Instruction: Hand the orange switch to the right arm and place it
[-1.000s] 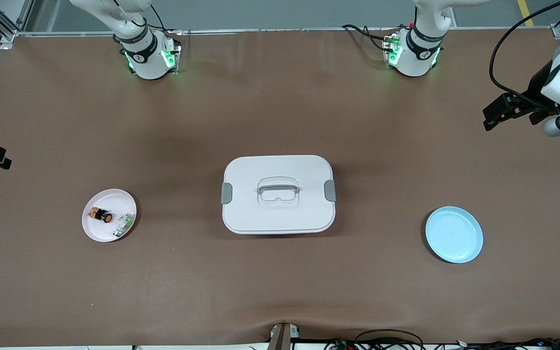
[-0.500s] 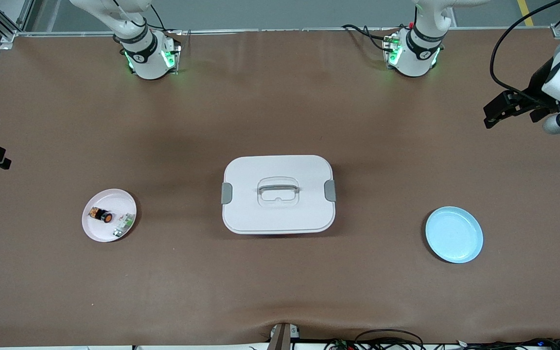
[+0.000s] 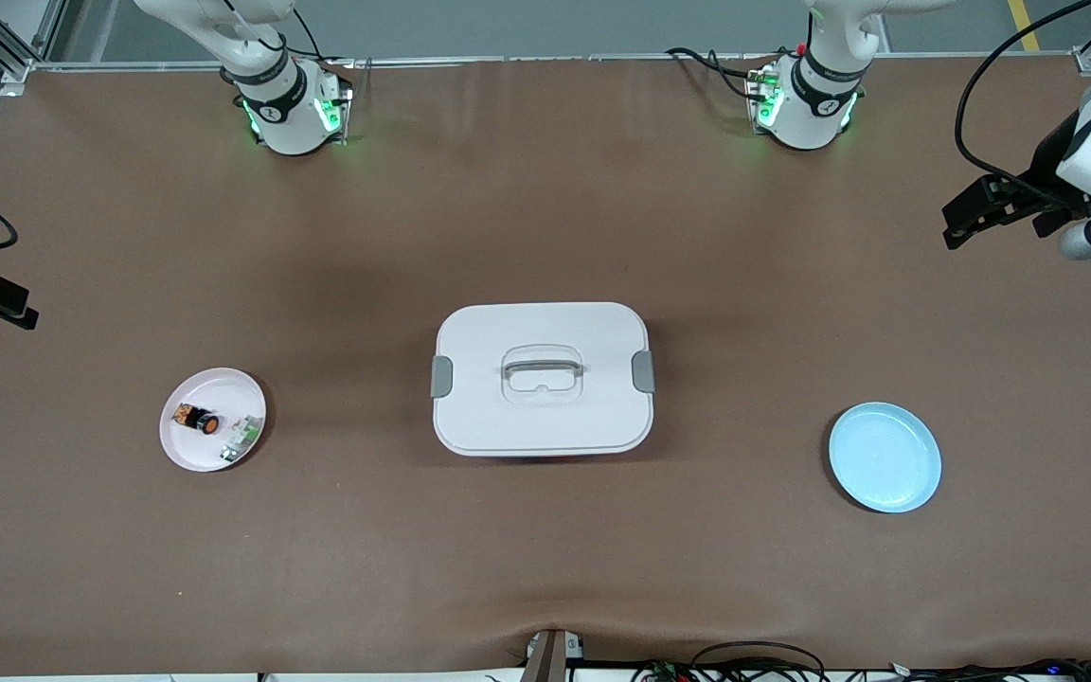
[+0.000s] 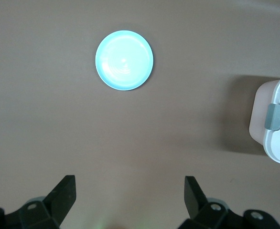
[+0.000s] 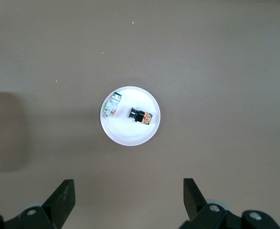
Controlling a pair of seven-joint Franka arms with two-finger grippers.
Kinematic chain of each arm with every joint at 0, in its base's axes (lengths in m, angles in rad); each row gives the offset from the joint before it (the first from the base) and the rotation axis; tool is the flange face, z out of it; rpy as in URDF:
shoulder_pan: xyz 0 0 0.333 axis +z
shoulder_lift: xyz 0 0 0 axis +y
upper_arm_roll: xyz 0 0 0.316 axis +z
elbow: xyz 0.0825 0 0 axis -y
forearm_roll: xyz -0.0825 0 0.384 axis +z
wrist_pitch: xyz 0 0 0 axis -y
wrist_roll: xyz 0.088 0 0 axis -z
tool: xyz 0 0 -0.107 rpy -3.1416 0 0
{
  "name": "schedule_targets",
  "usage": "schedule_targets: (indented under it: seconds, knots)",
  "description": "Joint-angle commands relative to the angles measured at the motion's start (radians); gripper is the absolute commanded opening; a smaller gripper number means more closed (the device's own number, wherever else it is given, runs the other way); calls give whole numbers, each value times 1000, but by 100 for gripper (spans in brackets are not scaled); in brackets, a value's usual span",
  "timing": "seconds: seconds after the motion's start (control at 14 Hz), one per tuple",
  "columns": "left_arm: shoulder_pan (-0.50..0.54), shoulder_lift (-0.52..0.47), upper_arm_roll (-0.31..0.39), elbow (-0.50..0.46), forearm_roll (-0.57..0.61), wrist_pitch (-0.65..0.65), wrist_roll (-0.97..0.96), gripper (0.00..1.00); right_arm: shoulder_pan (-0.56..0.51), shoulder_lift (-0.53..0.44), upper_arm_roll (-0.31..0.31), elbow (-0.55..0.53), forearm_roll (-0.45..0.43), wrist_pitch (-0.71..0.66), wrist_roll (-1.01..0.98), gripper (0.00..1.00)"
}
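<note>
The switch lies on the pink plate nearest the right tool, open above it; the left tool gapes over bare surface.

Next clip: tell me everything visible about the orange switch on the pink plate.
The small black stubby orange switch lies on its side on the round pale pink plate, toward the right arm's end of the table. It has a dark cylindrical body, an orange round end and an orange patterned end. It looks like hard plastic. A small green-and-white part lies beside it on the same plate, apart from it. No pincer touches it.
</note>
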Motion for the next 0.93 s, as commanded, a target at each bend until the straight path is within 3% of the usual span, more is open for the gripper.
schedule_targets:
  seconds: [0.0, 0.29, 0.86]
  knots:
    - [12, -15, -6, 4, -21, -18, 24, 100, 8, -44, -14, -50, -3, 1, 12, 100]
    - [13, -15, -5, 4, -21, -26, 25, 100, 10, -150, -53, -171, -3, 15, 12, 100]
    - [12, -15, -5, 3, -21, -26, 24, 100, 3, -152, -54, -156, -4, -68, 12, 100]
